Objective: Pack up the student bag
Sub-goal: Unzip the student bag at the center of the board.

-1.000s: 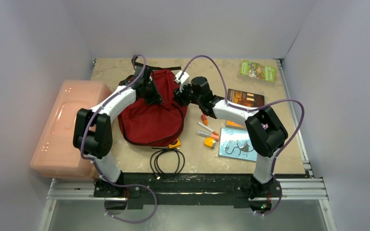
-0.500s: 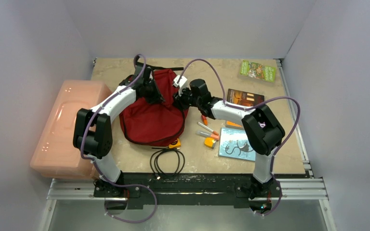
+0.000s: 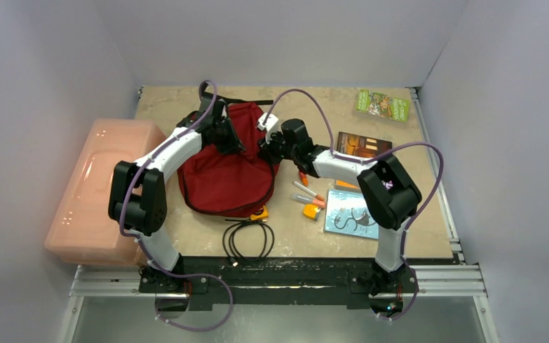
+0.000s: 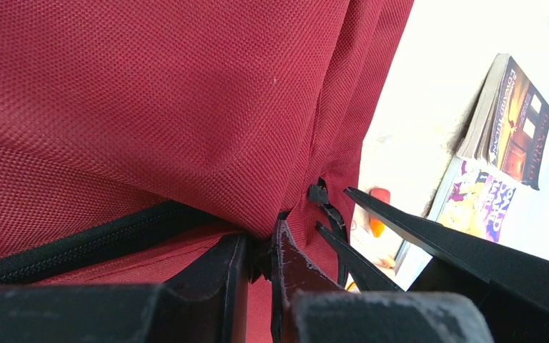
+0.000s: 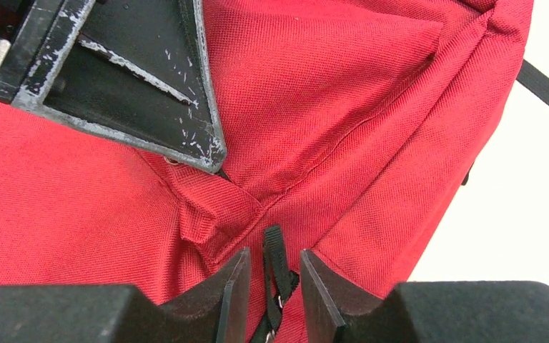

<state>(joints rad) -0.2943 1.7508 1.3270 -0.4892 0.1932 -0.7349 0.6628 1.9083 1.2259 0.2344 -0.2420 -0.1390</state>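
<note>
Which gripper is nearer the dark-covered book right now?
Right. The right gripper sits at the student bag's right edge, on the side facing the dark-covered book; the left gripper pinches bag fabric farther left, beyond the right gripper.

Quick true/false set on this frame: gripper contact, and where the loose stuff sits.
1. The left gripper pinches student bag fabric. True.
2. The black cable is inside the bag. False: it lies coiled on the table, in front of the bag.
3. The right gripper straddles a black pull tab. True.
4. The pink box is right of the bag. False: it is on the left.
</note>
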